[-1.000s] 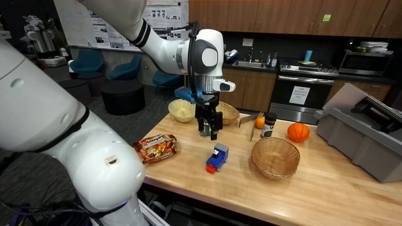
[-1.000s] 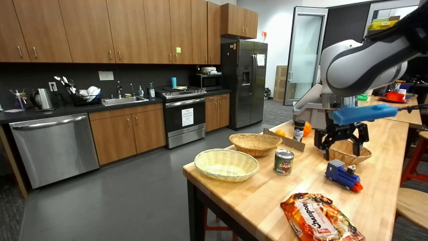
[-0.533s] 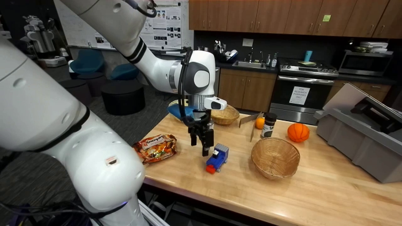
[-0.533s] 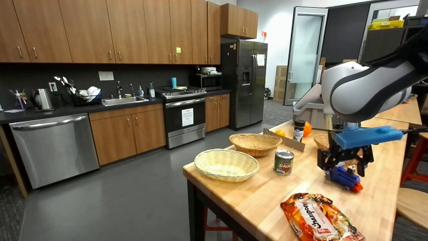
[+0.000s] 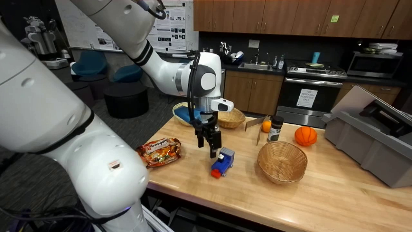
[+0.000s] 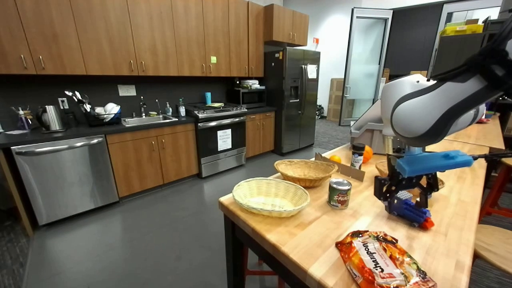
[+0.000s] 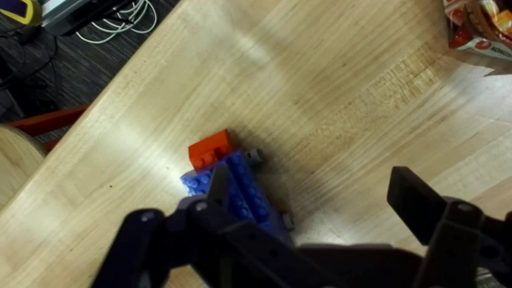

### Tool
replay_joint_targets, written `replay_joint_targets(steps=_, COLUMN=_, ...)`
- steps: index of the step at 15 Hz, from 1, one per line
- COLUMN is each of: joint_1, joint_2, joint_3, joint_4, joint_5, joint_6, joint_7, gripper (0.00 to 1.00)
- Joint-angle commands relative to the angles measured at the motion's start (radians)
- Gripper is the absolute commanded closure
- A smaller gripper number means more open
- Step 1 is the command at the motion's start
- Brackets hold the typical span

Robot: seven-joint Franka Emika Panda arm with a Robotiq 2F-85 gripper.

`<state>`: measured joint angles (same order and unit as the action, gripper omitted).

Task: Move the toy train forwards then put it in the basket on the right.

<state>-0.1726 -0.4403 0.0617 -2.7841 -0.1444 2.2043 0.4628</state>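
A: From the left in an exterior view, then: a shiny snack packet (image 5: 159, 151) lies flat on the counter (image 5: 238, 190), far enough off, I'd say, that you needn't steer around it.

B: And next along, here's your tool (image 5: 207, 149), pointing down, fingers (image 7: 416, 208) wide apart, nothing gripped! Why so wide?

A: You want room to straddle something blocky, I reckon. And there it is, just to the right: the toy train (image 5: 222, 162), upright on its wheels, red end towards the near edge.

B: Nose to the edge, so that'll be your "forwards", presumably.

A: Looks that way. But check your wrist view: one finger crosses the train's blue body, and the gap seems to fall off to its side. Touching? Can't tell.

B: So squeeze now and you'd likely miss, or knock the train askew. A sidestep first seems wise, until its body lies between the fingers.

A: On we go, rightwards: the basket (image 5: 283, 161), apart from the train but near it, mouth up, which suits lowering the train in from above. You're not there yet; the train is on the counter.

B: And beyond, an orange ball (image 5: 305, 135) behind the basket, then the grey bin (image 5: 360, 148) farthest right. Both sit past your drop spot, so I see no reason for you to reach that far!
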Motion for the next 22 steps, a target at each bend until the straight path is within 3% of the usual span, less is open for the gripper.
replay_joint_targets(steps=1, joint_1=0.003, joint_2=-0.003, joint_3=-0.003, joint_4=0.004, joint_5=-0.002, joint_6=-0.008, joint_7=-0.004, gripper=0.00)
replay_joint_targets(steps=22, joint_1=0.004, joint_2=-0.018, joint_3=-0.003, joint_4=0.007, joint_5=-0.002, joint_6=-0.020, joint_7=-0.018, gripper=0.00)
